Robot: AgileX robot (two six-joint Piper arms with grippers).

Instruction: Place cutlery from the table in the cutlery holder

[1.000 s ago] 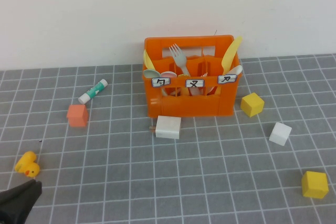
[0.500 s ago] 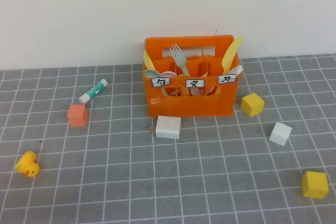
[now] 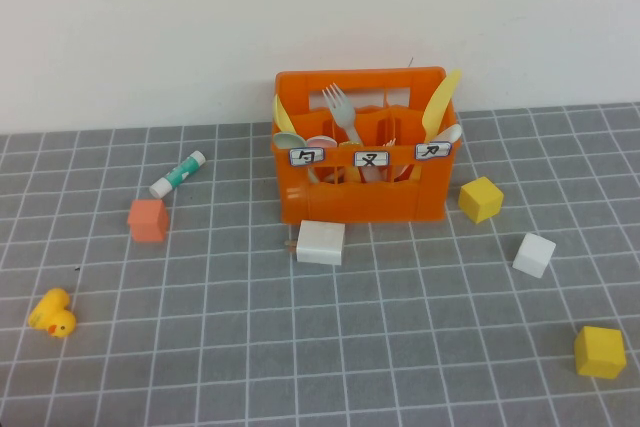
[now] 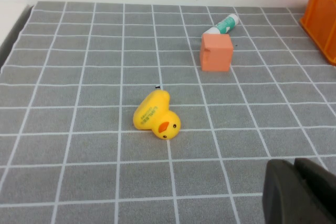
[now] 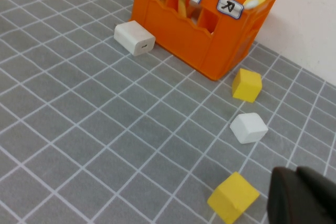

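The orange cutlery holder (image 3: 360,197) stands at the back of the tiled table (image 3: 300,347), against the wall. Cutlery stands upright inside it: a grey fork (image 3: 340,109), a yellow piece (image 3: 441,102) at its right end and another yellow piece (image 3: 283,114) at its left end. The holder (image 5: 205,30) also shows at the top of the right wrist view. No cutlery shows lying on the table. Neither gripper appears in the high view. My left gripper (image 4: 295,167) hovers shut and empty near a yellow duck (image 4: 156,116). My right gripper (image 5: 298,174) is shut and empty beside a yellow cube (image 5: 232,198).
In front of the holder lies a white block (image 3: 321,242). Right of it are a yellow cube (image 3: 481,198), a white cube (image 3: 534,254) and another yellow cube (image 3: 599,351). On the left lie a white and green tube (image 3: 177,173), an orange cube (image 3: 147,219) and the duck (image 3: 52,313).
The dark tip of my left arm, at the lower left corner of the high view a second ago, has drawn back out of that view. Nothing on the table has moved.
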